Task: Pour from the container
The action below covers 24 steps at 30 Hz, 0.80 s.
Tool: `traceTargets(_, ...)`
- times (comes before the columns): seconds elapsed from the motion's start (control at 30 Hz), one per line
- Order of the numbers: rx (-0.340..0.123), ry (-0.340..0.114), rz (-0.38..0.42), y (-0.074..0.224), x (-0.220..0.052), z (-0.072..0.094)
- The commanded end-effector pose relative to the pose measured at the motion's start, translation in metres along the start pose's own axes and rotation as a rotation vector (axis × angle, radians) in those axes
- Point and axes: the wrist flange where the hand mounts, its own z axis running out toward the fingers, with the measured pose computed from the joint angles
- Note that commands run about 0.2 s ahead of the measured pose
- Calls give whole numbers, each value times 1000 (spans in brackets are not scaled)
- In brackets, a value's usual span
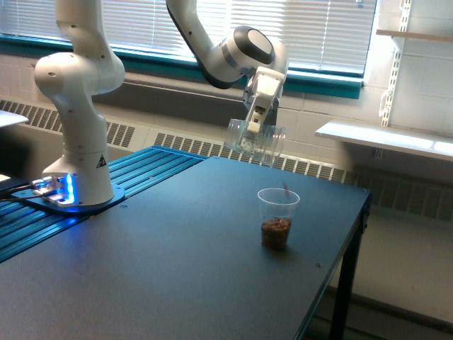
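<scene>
Arm held the container tilted over the table.
From the left, the arm's base (78, 127) stood at the table (177, 269) edge; the gripper (256, 120) clasped the container (255, 142) in the air, above and left of the cup (277, 218) holding brown bits.

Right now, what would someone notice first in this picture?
First, the big white robot arm reaching across the dark table, its gripper holding a clear container tipped in the air near the window. Below it, toward the exterior view's right, a smaller clear cup stands upright on the table with brown bits piled at its bottom. Blue lights glow at the arm's base on the exterior view's left.
</scene>
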Motion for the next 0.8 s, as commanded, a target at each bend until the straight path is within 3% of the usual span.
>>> traceTargets(0.03,-4,-7,-31,-5,2,-3)
traceTargets(0.8,26,-21,-23,-1,9,2)
